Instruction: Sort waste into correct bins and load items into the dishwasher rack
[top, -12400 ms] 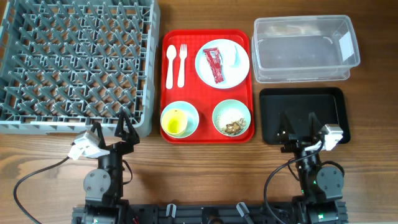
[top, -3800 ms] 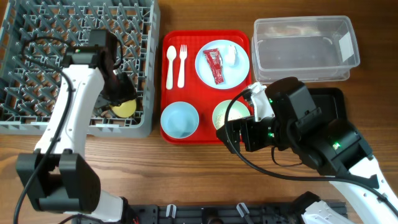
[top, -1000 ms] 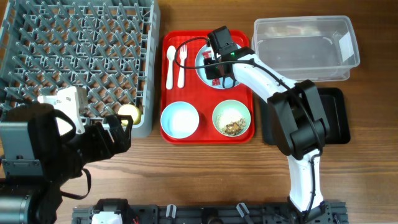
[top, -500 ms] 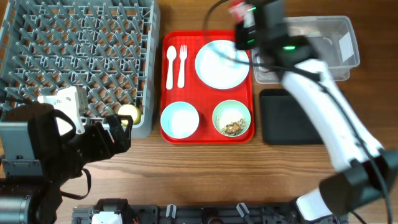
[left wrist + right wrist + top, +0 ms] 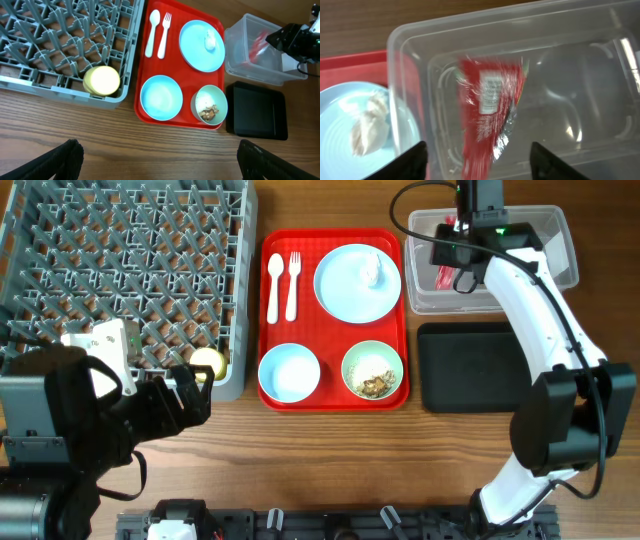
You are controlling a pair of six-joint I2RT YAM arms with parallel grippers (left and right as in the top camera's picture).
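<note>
While the wrapper (image 5: 490,105) (blurred) shows inside the tub (image 5: 580,85), scrap (image 5: 367,125) tops plate (image 5: 335,150).

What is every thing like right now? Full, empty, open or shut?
Red wrapper: loose inside clear tub, blurred.
Right gripper: open.
Left gripper: open.
Yellow cup: in dishwasher rack.
Plate: holds white scrap.
Blue bowl: empty.
Greenish bowl: holds crumbs.
Fork, spoon: on red tray.
Black tray: empty.
</note>
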